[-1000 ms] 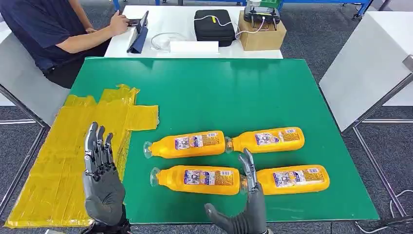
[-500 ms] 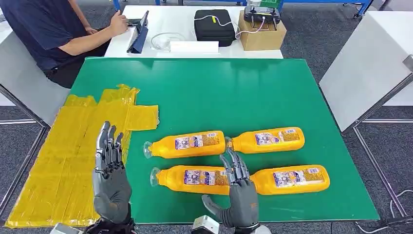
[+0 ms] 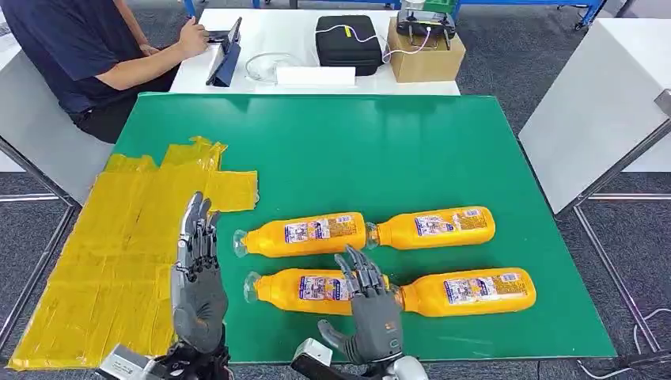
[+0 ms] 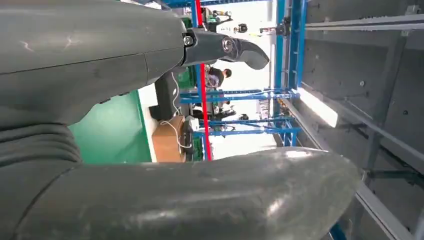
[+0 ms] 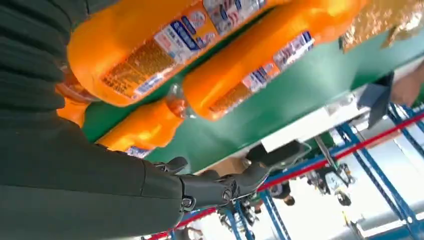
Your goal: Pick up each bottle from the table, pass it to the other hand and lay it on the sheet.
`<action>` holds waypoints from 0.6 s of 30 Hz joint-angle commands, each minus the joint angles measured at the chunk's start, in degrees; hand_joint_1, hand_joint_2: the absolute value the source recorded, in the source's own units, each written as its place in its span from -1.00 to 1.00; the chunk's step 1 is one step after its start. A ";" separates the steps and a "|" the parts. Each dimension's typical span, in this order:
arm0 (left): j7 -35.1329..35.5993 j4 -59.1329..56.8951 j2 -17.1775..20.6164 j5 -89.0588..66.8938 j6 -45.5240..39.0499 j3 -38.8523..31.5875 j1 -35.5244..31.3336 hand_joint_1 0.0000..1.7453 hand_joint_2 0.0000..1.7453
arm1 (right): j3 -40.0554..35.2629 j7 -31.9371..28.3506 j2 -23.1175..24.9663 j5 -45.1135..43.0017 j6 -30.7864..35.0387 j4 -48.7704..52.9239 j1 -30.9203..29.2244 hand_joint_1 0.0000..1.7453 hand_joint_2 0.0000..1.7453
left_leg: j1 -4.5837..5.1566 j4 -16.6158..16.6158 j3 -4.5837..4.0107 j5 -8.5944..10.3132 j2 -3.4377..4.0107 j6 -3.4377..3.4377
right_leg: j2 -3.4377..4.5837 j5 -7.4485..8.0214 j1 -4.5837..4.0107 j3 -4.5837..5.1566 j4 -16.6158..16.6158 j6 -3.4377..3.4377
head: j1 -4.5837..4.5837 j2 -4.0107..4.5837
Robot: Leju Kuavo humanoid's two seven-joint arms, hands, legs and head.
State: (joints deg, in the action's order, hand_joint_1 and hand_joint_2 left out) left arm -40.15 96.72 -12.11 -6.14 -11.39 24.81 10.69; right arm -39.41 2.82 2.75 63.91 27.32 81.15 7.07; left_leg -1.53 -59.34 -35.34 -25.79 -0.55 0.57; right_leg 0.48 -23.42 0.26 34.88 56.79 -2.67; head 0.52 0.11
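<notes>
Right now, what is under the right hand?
The right hand hangs open over the near-left bottle, covering most of its base end, just left of the neck of the near-right bottle. Contact cannot be judged.

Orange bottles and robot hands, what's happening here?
Four orange bottles lie on the green table. The right robot hand reaches over the near-left bottle, fingers spread, not gripping yet. The left robot hand waits open beside the yellow sheet, which has no bottle on it. A person sits at the far table.

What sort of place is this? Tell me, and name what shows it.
Probably a robot lab or test workshop: a green mat laid out with identical orange bottles, blue metal racking behind, and a person working at a neighbouring white table.
</notes>
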 commanded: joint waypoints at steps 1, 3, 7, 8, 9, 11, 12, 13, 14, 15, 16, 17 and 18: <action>0.15 -3.99 0.73 0.20 0.22 -0.87 -1.94 -1.00 -1.00 | -2.10 0.93 -0.71 -0.18 -1.05 -5.40 -1.55 -1.00 1.00 | 0.06 0.17 0.31 -0.02 0.04 0.04 | -0.03 -0.04 0.03 -0.27 -0.11 0.07 | 0.00 0.00; 0.15 -3.99 0.73 0.20 0.22 -0.87 -1.94 -1.00 -1.00 | -2.10 0.93 -0.71 -0.18 -1.05 -5.40 -1.55 -1.00 1.00 | 0.03 0.11 0.18 -0.01 0.01 0.03 | -0.04 -0.02 0.01 -0.16 -0.08 0.05 | 0.00 0.00; 0.15 -3.98 0.67 0.29 0.39 -0.90 -1.95 -1.00 -1.00 | -2.09 2.20 -0.77 0.67 -1.85 -5.52 -1.64 -1.00 1.00 | 0.09 0.18 0.36 -0.03 0.04 0.06 | -0.05 -0.06 0.05 -0.30 -0.10 0.07 | 0.00 0.00; 0.15 -3.99 0.64 0.35 0.57 -0.96 -1.98 -1.00 -1.00 | -2.03 2.61 -0.83 0.53 -2.33 -5.69 -1.67 -1.00 1.00 | 0.06 0.15 0.28 -0.02 0.02 0.05 | -0.05 -0.04 0.03 -0.24 -0.09 0.06 | 0.00 0.00; 0.15 -4.07 0.55 0.39 0.74 -1.02 -2.07 -1.00 -1.00 | -1.98 3.12 -1.40 0.83 -3.02 -6.09 -1.98 -1.00 1.00 | 0.09 0.19 0.38 -0.03 0.05 0.07 | -0.04 -0.06 0.05 -0.33 -0.11 0.08 | 0.00 0.00; 0.15 -4.26 0.41 0.51 1.10 -1.25 -2.26 -1.00 -1.00 | -1.64 4.69 -1.82 2.25 -3.85 -6.71 -2.38 -1.00 1.00 | 0.03 0.11 0.19 0.00 0.02 0.04 | -0.03 -0.01 0.01 -0.17 -0.09 0.04 | 0.00 0.00; 0.15 -4.37 0.32 0.55 1.40 -1.38 -2.34 -1.00 -1.00 | -1.47 5.30 -2.05 2.89 -4.12 -6.78 -2.49 -1.00 1.00 | 0.08 0.19 0.36 -0.02 0.05 0.07 | -0.04 -0.03 0.05 -0.32 -0.13 0.06 | 0.00 0.00; 0.15 -4.48 0.23 0.53 1.62 -1.50 -2.38 -1.00 -1.00 | -1.38 5.84 -2.23 3.65 -4.36 -6.80 -2.63 -1.00 1.00 | 0.08 0.18 0.31 -0.01 0.04 0.06 | -0.04 -0.02 0.05 -0.27 -0.12 0.05 | 0.00 0.00; 0.15 -4.50 0.17 0.51 1.77 -1.58 -2.39 -1.00 -1.00 | -1.28 6.04 -2.30 3.89 -4.38 -6.57 -2.65 -1.00 1.00 | 0.03 0.11 0.17 0.00 0.02 0.04 | -0.03 0.00 0.02 -0.16 -0.08 0.04 | 0.00 0.00; 0.15 -4.56 0.10 0.56 2.07 -1.62 -2.43 -1.00 -1.00 | -1.09 6.69 -2.60 4.77 -4.86 -6.61 -2.86 -1.00 1.00 | 0.09 0.18 0.35 -0.02 0.04 0.07 | -0.04 -0.04 0.06 -0.31 -0.11 0.06 | 0.00 0.00; 0.15 -4.58 0.06 0.57 2.18 -1.68 -2.45 -1.00 -1.00 | -1.07 7.14 -2.53 5.31 -5.06 -6.50 -2.89 -1.00 1.00 | 0.08 0.15 0.28 -0.01 0.06 0.06 | -0.01 -0.02 0.05 -0.24 -0.09 0.05 | 0.00 0.00; 0.15 -4.62 0.00 0.55 2.42 -1.72 -2.52 -1.00 -1.00 | -0.95 7.59 -2.68 5.93 -5.60 -6.46 -3.07 -1.00 1.00 | 0.04 0.09 0.17 0.00 0.04 0.04 | -0.01 0.00 0.02 -0.15 -0.07 0.03 | 0.00 0.00; 0.15 -4.62 0.00 0.55 2.42 -1.72 -2.52 -1.00 -1.00 | -0.95 7.59 -2.68 5.93 -5.60 -6.46 -3.07 -1.00 1.00 | 0.08 0.16 0.29 -0.01 0.07 0.06 | 0.00 -0.02 0.06 -0.25 -0.09 0.05 | 0.00 0.00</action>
State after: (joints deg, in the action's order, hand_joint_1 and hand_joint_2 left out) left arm -40.15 95.60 -12.35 -5.92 -9.79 24.68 9.89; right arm -39.58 8.61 2.01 67.82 23.34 78.14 6.47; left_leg -1.53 -59.34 -35.34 -25.79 -0.56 0.57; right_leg 0.48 -23.41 0.26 34.87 56.79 -2.68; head 0.52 0.11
